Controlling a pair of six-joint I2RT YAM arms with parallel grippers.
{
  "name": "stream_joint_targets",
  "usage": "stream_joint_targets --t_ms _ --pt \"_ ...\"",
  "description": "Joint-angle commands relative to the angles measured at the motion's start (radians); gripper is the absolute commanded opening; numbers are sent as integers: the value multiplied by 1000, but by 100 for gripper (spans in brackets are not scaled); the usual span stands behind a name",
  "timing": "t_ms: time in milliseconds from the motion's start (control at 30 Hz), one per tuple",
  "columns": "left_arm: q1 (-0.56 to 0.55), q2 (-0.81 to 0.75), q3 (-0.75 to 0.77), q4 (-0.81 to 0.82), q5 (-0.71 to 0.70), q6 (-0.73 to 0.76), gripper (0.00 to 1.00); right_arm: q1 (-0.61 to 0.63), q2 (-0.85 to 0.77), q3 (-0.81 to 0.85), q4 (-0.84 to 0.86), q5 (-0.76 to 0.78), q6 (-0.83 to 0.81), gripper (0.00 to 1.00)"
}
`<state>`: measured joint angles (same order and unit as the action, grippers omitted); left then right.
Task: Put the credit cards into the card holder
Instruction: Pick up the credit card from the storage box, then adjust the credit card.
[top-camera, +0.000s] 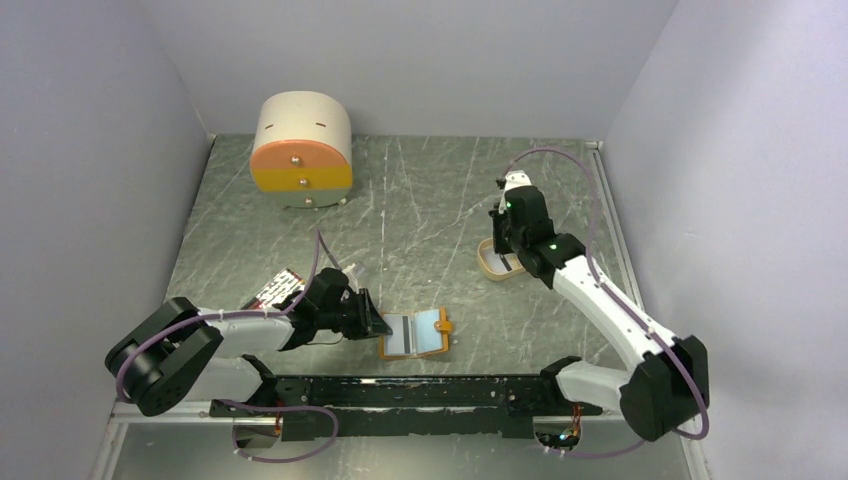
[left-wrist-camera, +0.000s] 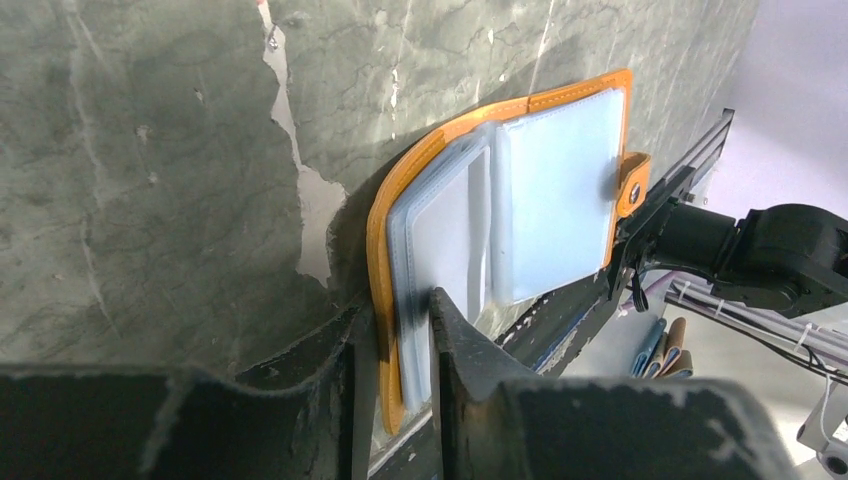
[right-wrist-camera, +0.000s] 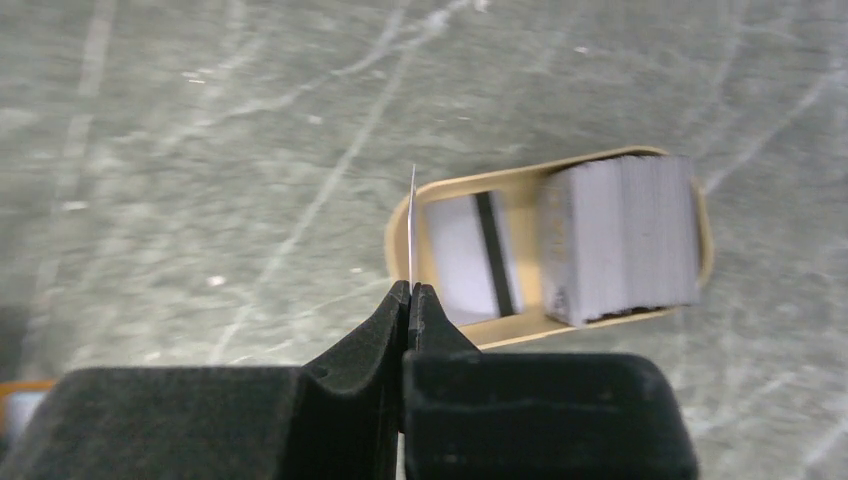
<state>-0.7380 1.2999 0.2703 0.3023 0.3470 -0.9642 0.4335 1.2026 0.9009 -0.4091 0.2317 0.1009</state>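
The card holder (top-camera: 415, 334) lies open on the table (top-camera: 420, 200), near the near edge and about midway between the two arm bases. Its pale blue pockets face up and its snap tab (top-camera: 446, 326) sits on the right edge.

The left hand (top-camera: 378, 322) is at the holder's left edge. Its fingers (left-wrist-camera: 470, 350) stand narrow, one on each side of the orange cover and blue pockets. Whether they press the holder cannot be told.

The right hand (right-wrist-camera: 410, 292) is fully closed on one credit card (right-wrist-camera: 412, 225), held upright and seen edge-on. It hangs over one end of the tan tray (right-wrist-camera: 520, 333), which stands to the right of and farther back than the holder, well apart from it.

In the tray, a striped card (right-wrist-camera: 470, 258) lies flat beside a stack of cards (right-wrist-camera: 620, 240), which is blurred.

A round drawer box (top-camera: 302, 150) stands at the far left of the table.
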Motion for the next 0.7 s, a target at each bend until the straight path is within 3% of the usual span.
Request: stream_joint_targets --t_ms 0,100,233,367,533,667 --pt "-7 -3 18 -8 -21 13 27 -3 -77 -26 12 -253 141 0" --pt "-7 -3 18 -7 -20 13 15 14 -107 -71 67 -409 242 0" --pt "-7 -11 19 -11 -25 9 9 85 -140 -184 200 -583 413 0" --pt "-6 -16 16 -2 -29 1 9 264 -162 -263 273 -490 512 0" --pt "-6 2 23 -18 -40 1 9 428 -102 -341 428 -498 631 0" --pt "-7 6 30 -39 -49 2 9 477 -20 -323 293 -393 614 0"
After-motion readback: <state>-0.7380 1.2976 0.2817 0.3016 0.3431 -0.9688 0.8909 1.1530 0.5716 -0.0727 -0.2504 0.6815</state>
